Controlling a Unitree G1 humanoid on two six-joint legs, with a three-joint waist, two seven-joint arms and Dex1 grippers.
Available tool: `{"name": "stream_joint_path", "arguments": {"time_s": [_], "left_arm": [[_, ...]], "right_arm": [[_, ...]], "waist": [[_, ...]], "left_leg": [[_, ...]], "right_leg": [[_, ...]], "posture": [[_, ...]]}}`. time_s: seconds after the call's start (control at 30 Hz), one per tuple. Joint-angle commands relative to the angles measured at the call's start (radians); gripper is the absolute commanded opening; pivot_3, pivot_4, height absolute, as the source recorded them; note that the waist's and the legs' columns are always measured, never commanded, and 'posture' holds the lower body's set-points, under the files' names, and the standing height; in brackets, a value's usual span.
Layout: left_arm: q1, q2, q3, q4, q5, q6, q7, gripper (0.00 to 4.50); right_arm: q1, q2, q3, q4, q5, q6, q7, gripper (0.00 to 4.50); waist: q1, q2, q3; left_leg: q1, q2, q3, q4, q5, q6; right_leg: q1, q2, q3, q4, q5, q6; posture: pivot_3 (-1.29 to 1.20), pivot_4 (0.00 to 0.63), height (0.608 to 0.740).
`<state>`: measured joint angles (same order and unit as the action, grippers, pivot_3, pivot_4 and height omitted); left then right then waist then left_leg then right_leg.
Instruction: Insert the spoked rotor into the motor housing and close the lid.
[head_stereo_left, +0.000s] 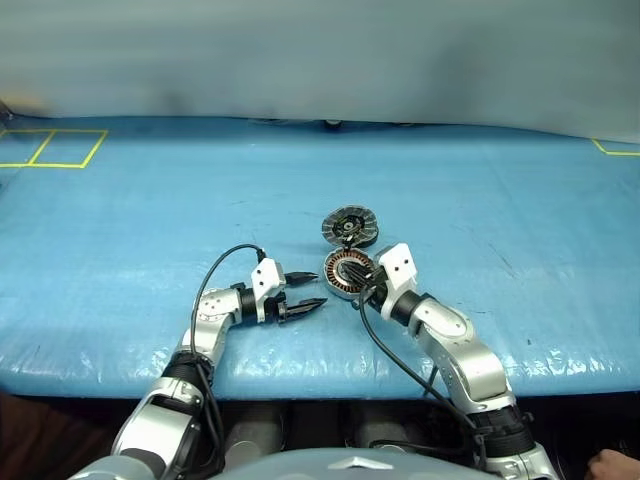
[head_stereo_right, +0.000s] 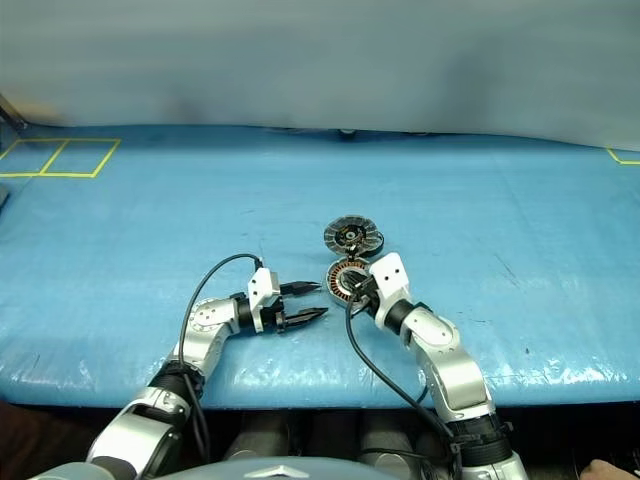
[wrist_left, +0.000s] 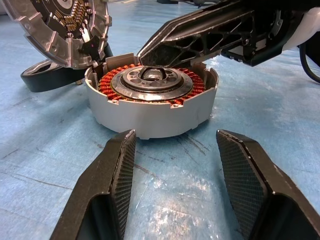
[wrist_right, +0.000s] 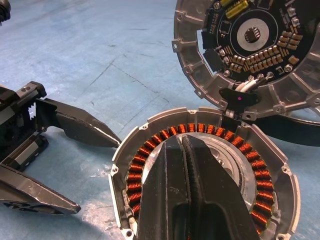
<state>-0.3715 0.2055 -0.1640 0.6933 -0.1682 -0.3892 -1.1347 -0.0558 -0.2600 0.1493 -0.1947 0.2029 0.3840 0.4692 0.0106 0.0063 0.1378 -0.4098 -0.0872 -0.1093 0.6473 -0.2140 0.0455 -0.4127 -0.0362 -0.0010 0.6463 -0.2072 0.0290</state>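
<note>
The blue surface (head_stereo_left: 120, 230) carried the motor housing (head_stereo_left: 348, 271) at frame centre, its lid (head_stereo_left: 349, 226) swung open just above it. The right gripper (wrist_right: 186, 165), shut and empty-looking, pressed into the housing's centre, likely seating the spoked rotor (wrist_left: 150, 82); the left gripper (head_stereo_left: 305, 291) waited half-open beside it, empty.

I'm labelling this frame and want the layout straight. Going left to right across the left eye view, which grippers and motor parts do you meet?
Left gripper, open → motor housing, with the lid hinged open just behind it → right gripper, shut, at the housing's right edge.
</note>
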Motion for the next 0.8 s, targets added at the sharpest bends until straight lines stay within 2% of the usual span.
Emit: {"name": "stream_joint_path", "arguments": {"time_s": [0.03, 0.8], "left_arm": [[-0.007, 0.001, 0.014, -0.008, -0.009, -0.022, 0.001, 2.70], [0.006, 0.000, 0.010, -0.017, -0.009, -0.017, 0.002, 2.70]], "right_arm": [[-0.015, -0.001, -0.020, -0.005, -0.002, 0.000, -0.013, 0.06], [-0.019, -0.004, -0.017, 0.042, -0.015, 0.030, -0.028, 0.06]], "waist": [[0.000, 0.000, 0.000], [-0.004, 0.000, 0.000]], "left_leg": [[0.000, 0.000, 0.000, 0.000, 0.000, 0.000], [0.001, 0.000, 0.000, 0.000, 0.000, 0.000]], "right_leg": [[0.000, 0.000, 0.000, 0.000, 0.000, 0.000], [0.000, 0.000, 0.000, 0.000, 0.000, 0.000]], "posture": [[0.00, 0.150, 0.740], [0.00, 0.150, 0.740]]}}
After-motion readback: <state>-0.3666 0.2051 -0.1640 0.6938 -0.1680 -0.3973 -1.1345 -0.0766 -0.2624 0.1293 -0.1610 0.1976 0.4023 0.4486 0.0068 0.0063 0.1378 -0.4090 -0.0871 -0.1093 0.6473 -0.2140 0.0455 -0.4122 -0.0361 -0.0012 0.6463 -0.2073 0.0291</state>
